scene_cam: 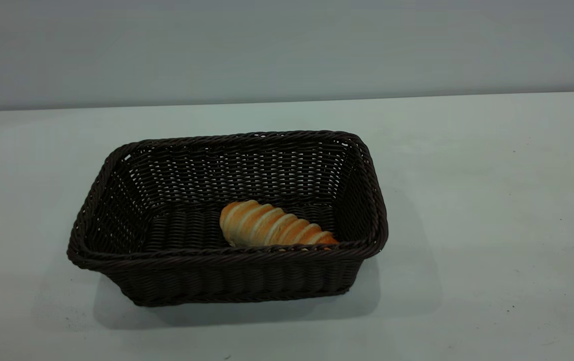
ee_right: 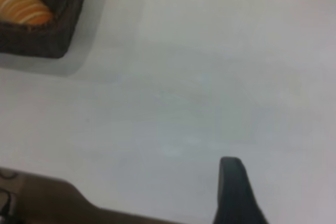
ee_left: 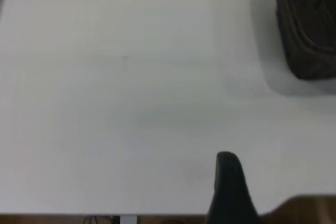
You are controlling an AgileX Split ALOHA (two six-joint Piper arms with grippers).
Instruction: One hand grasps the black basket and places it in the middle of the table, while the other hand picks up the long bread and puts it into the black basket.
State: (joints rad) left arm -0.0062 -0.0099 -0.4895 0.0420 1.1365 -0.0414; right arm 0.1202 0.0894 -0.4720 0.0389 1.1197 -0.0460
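The black basket [scene_cam: 227, 271] stands on the white table [scene_cam: 492, 225], a little left of the middle in the exterior view. The long bread [scene_cam: 274, 225] lies inside it on the basket floor, near the front wall toward the right end. Neither gripper appears in the exterior view. In the left wrist view, part of my left gripper [ee_left: 227, 182] hangs over bare table, far from the basket corner [ee_left: 310, 35]. In the right wrist view, part of my right gripper [ee_right: 233, 187] is over bare table, far from the basket [ee_right: 47, 38] and the bread [ee_right: 23, 6].
A plain grey wall runs behind the table's far edge [scene_cam: 287, 103]. The table's near edge, with brown beyond it, shows close to each gripper in the left wrist view [ee_left: 310, 208] and the right wrist view [ee_right: 47, 198]. A few tiny dark specks dot the tabletop.
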